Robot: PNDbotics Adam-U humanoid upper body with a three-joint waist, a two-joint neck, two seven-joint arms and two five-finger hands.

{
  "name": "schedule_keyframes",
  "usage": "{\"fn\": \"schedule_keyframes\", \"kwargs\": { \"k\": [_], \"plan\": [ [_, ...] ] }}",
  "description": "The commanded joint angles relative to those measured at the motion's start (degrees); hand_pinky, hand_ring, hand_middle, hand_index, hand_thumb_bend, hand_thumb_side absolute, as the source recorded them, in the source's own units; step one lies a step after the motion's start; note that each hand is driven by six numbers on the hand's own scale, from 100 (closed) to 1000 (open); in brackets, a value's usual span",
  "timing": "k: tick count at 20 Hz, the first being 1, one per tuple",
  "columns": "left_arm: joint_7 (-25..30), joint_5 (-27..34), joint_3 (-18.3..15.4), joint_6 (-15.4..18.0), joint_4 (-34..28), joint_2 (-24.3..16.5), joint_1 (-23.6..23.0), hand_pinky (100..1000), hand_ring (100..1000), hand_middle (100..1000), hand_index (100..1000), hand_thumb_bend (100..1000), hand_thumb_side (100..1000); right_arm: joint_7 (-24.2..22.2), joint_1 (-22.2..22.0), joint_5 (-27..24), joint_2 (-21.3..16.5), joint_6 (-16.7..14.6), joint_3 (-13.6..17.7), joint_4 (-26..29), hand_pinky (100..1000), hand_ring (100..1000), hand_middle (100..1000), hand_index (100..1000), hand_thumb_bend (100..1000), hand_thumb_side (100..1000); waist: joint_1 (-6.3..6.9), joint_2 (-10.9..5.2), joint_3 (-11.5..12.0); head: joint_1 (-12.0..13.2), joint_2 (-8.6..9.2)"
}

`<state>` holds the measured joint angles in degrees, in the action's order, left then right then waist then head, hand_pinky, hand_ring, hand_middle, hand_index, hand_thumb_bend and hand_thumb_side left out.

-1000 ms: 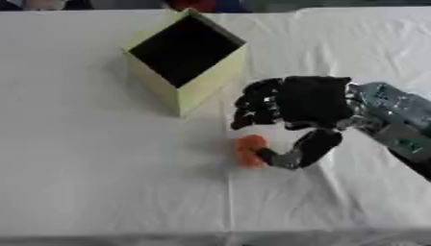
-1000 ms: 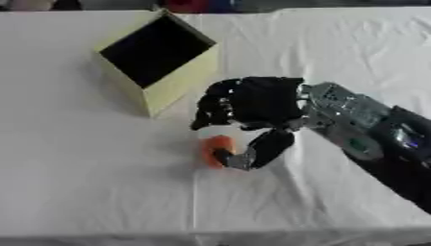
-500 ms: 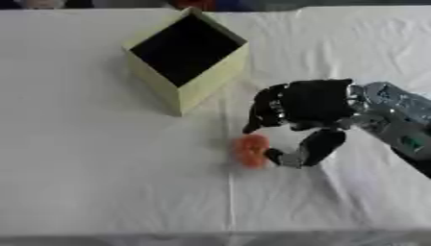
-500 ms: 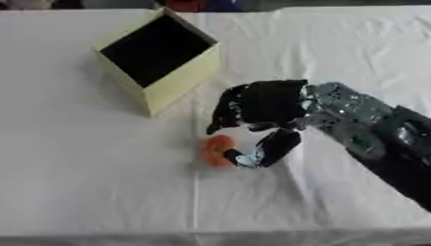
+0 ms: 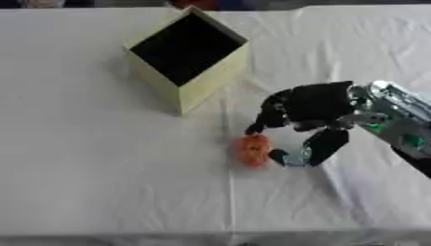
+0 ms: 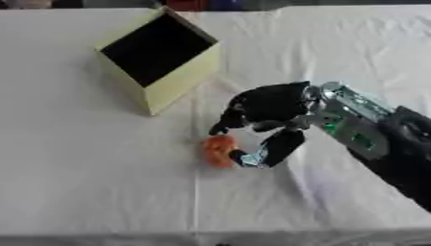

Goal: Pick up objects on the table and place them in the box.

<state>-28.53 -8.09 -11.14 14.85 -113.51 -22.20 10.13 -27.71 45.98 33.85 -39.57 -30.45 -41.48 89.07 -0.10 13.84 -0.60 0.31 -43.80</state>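
Observation:
A small orange object (image 5: 252, 150) lies on the white tablecloth, in front of and to the right of the box. The pale yellow box (image 5: 187, 55) stands open at the back left, its inside dark. My right hand (image 5: 310, 108) comes in from the right and hovers just right of the orange object. Its fingers curl down above the object and its thumb (image 5: 316, 149) reaches toward the object's right side, with a gap still showing between them. The left hand shows in neither view.
The table (image 5: 93, 173) is covered with a white cloth with a fold line running down from the box. Its front edge lies along the bottom of both views.
My right hand has drifted a little to the right and lower, its thumb staying close beside the orange object. The object and the box have not moved.

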Motion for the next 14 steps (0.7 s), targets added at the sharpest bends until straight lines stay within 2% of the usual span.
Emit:
{"fn": "schedule_keyframes", "kwargs": {
  "k": [1, 8, 14],
  "plan": [
    [0.33, 0.15, -0.29, -0.01, -1.08, -0.67, 0.52, 681, 606, 647, 704, 123, 818, -1.05, 0.51, 0.34, -0.5, 0.87, 1.48, 1.8, 896, 769, 744, 997, 100, 1000, 0.17, -0.71, -0.06, -0.16, -0.32],
    [0.47, 0.24, -0.28, 0.01, -1.08, -0.41, 0.56, 682, 606, 648, 703, 122, 819, -2.07, -0.26, 3.86, 0.62, 1.6, 2.61, 3.04, 903, 763, 753, 1000, 100, 1000, 0.33, -0.44, 0.03, -0.13, -0.18],
    [0.71, 0.29, -0.26, 0.08, -1.08, -0.22, 0.77, 681, 605, 648, 702, 121, 818, -2.69, 0.0, 6.25, 2.46, 0.87, 2.19, 3.27, 906, 752, 730, 1000, 100, 1000, 0.48, -0.23, 0.39, -0.25, -0.2]
  ]
}}
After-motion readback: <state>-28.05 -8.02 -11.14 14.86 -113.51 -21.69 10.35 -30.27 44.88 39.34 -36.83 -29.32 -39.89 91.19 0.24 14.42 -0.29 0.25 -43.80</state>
